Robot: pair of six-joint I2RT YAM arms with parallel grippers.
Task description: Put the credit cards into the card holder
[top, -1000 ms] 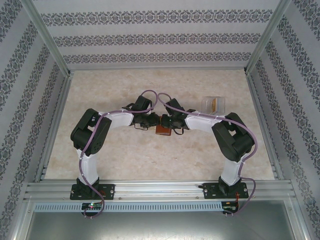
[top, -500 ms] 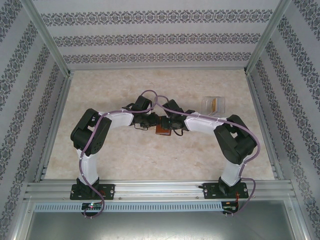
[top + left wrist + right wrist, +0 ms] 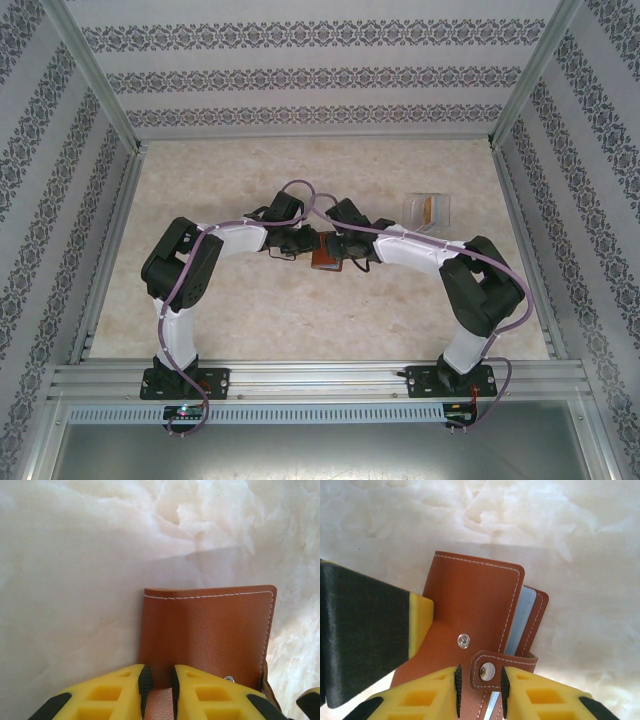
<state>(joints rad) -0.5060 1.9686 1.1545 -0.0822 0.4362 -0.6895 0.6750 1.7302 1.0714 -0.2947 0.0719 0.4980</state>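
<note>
At the middle of the top view, we are looking at the card holder [image 3: 324, 258] lying on the marbled table [image 3: 250, 320], squeezed between the two arms' tips. The left gripper [image 3: 300, 244] is coming at it from the left of the frame and the right gripper [image 3: 346, 250] from the right.

From the left wrist, we are seeing the left gripper [image 3: 160, 682] closed almost fully, pinching the near edge of the brown leather cover [image 3: 207, 632]. Only a thin strip of leather is showing between its jaws.

From the right wrist, the right gripper [image 3: 480, 682] is over the strap tab [image 3: 490, 672], jaws partly open. The card holder [image 3: 470, 605] is stretching up the frame away from those fingers, its long axis leaning slightly to the right. The snap stud [image 3: 464, 640] is sitting just up and left of the tab, apart from it, so we judge the coming move to be turning on that short gap. A blue-grey card [image 3: 522, 612] is showing between the covers at the right edge.

Both arms are at the wallet, but the right one is only over the strap. Toward the upper right of the top view, a clear plastic box [image 3: 427, 208] is standing well apart, with something yellow-orange inside. We are finding no readable brand or writing.
</note>
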